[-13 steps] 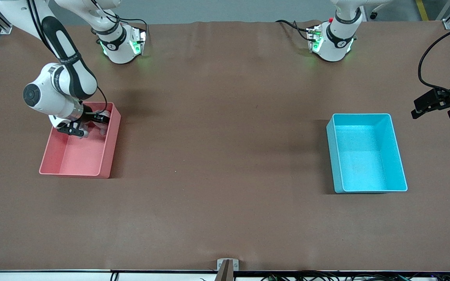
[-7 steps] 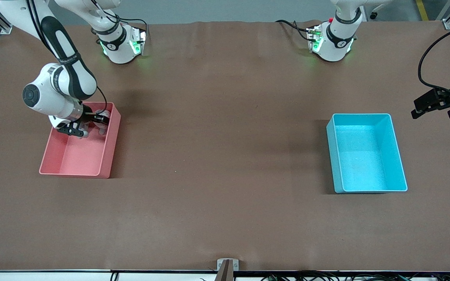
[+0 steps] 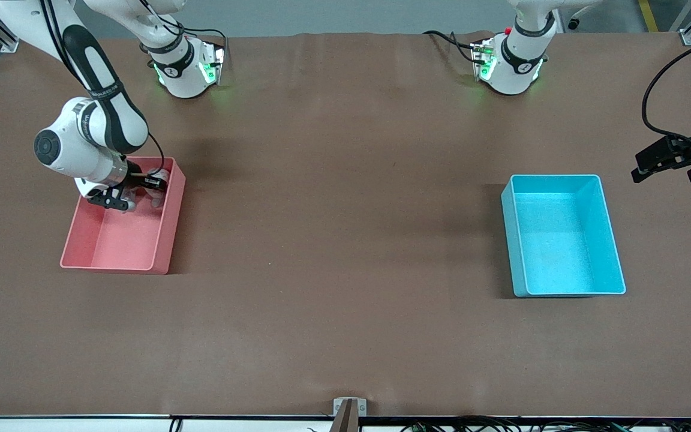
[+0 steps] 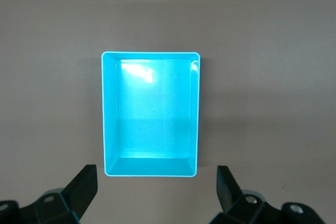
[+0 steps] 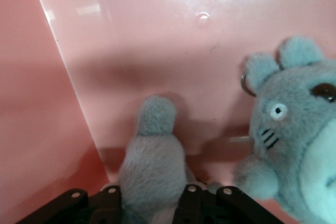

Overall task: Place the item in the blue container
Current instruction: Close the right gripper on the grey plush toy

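The blue container (image 3: 563,235) stands empty toward the left arm's end of the table and also fills the left wrist view as the same blue container (image 4: 152,114). My left gripper (image 3: 675,162) waits open over the table beside it, with nothing between the left gripper (image 4: 156,170) fingers. My right gripper (image 3: 131,195) is down inside the pink bin (image 3: 111,264). In the right wrist view the right gripper (image 5: 152,195) has its fingers pressed against both sides of a grey plush toy (image 5: 153,156). The arm hides most of that toy in the front view.
A second grey plush (image 5: 294,129) with a face and a key ring lies beside the gripped one on the pink bin (image 5: 31,103) floor. Both arm bases (image 3: 183,69) stand along the table's edge farthest from the front camera.
The right gripper's fingers have closed in on the grey plush toy inside the pink bin. The left arm has not moved.
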`<state>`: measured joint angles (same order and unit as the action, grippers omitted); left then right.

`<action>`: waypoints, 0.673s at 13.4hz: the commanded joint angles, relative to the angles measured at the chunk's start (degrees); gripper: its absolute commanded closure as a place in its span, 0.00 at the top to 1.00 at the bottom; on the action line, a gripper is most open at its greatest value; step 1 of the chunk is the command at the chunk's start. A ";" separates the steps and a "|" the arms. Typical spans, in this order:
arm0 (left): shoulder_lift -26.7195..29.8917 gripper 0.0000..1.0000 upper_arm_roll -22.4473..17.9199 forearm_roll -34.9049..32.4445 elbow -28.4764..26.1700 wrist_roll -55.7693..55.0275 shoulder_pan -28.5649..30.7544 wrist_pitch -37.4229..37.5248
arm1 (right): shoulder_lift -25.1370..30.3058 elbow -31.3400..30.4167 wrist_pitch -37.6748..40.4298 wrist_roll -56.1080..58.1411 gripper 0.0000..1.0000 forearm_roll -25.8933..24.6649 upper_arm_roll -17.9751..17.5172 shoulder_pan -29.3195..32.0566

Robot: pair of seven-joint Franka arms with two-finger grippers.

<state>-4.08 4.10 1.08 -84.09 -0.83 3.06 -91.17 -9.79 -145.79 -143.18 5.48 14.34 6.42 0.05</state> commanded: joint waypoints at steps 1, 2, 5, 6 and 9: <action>-0.05 1.00 0.03 1.03 0.33 -0.67 0.01 -0.33 | -0.58 0.24 0.09 -0.12 0.14 0.78 -0.44 0.39; -0.05 1.00 0.03 1.03 0.33 -0.58 0.10 -0.33 | -0.49 1.02 0.88 -0.03 0.11 0.78 -0.35 0.39; -0.05 1.00 0.03 1.03 0.25 -0.67 0.10 -0.33 | -0.14 9.95 13.84 0.76 0.04 0.26 0.09 1.88; -0.05 1.00 0.03 1.03 0.25 -0.67 0.10 -0.33 | -0.14 14.35 19.55 0.67 0.04 -0.10 0.09 2.84; -0.05 1.00 0.03 1.03 0.33 -0.67 0.10 -0.33 | -0.14 25.17 32.14 -0.03 0.04 -2.63 0.17 3.38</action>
<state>-4.10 4.10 1.08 -84.11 -0.83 3.07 -91.17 -9.60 -126.87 -117.51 5.58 13.60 6.96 2.38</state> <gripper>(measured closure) 0.000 0.744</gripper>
